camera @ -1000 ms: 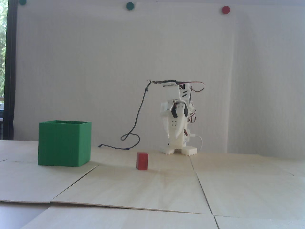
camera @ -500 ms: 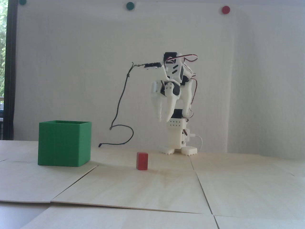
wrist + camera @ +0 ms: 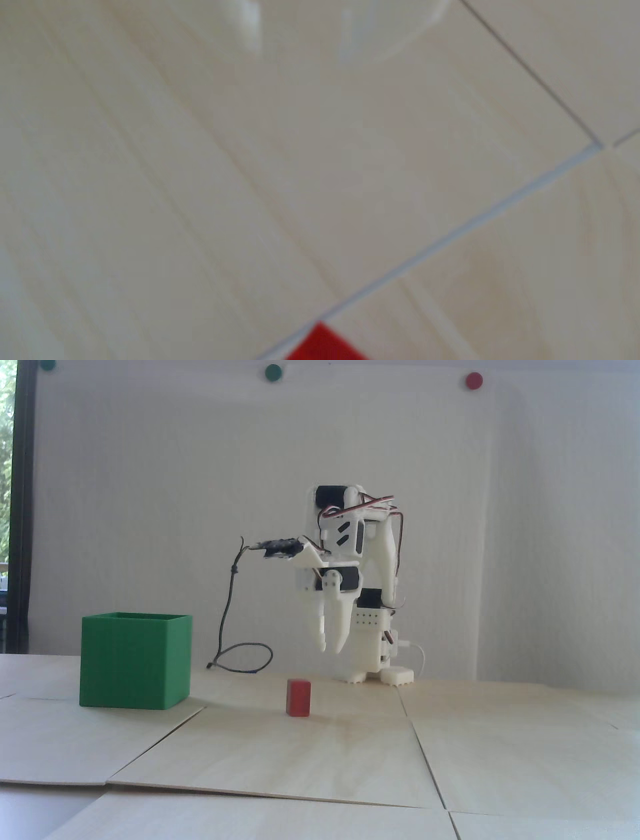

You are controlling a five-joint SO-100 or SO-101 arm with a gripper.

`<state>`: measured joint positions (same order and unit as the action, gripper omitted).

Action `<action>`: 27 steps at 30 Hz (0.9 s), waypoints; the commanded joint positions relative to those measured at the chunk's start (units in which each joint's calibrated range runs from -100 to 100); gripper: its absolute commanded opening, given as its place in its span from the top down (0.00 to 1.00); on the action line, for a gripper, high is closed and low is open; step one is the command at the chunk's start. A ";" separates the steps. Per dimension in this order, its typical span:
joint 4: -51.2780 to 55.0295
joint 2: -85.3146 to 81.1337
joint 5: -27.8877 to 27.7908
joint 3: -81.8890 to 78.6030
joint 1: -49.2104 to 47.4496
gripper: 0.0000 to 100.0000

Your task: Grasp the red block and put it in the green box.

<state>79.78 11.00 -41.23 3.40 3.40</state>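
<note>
While the gripper (image 3: 331,650) hangs in the air above the red block (image 3: 298,698) and off to its right in the fixed view, its fingers stand only slightly apart and hold nothing. One red block stands upright on the pale wooden table (image 3: 320,755), well to the right of the one green box (image 3: 135,660). To do the approach well, I judge the jaws should spread wider than the block, centre over it, then descend straight. In the blurred wrist view only a corner of the block (image 3: 323,342) shows at the bottom edge, so it is not yet centred.
</note>
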 commanded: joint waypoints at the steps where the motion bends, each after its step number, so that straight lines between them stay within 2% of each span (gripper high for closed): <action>1: 0.82 3.09 2.71 8.93 0.34 0.92; 8: 1.16 4.28 6.61 8.93 -3.04 0.92; 12: 5.97 4.12 7.96 9.46 -7.46 0.92; 19: 8.33 4.12 14.42 8.93 -11.97 0.92; 24: 8.41 4.20 14.00 9.46 -10.04 0.92; 27: 8.92 4.12 9.99 8.93 -8.27 0.92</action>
<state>87.19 16.56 -27.51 8.42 -7.37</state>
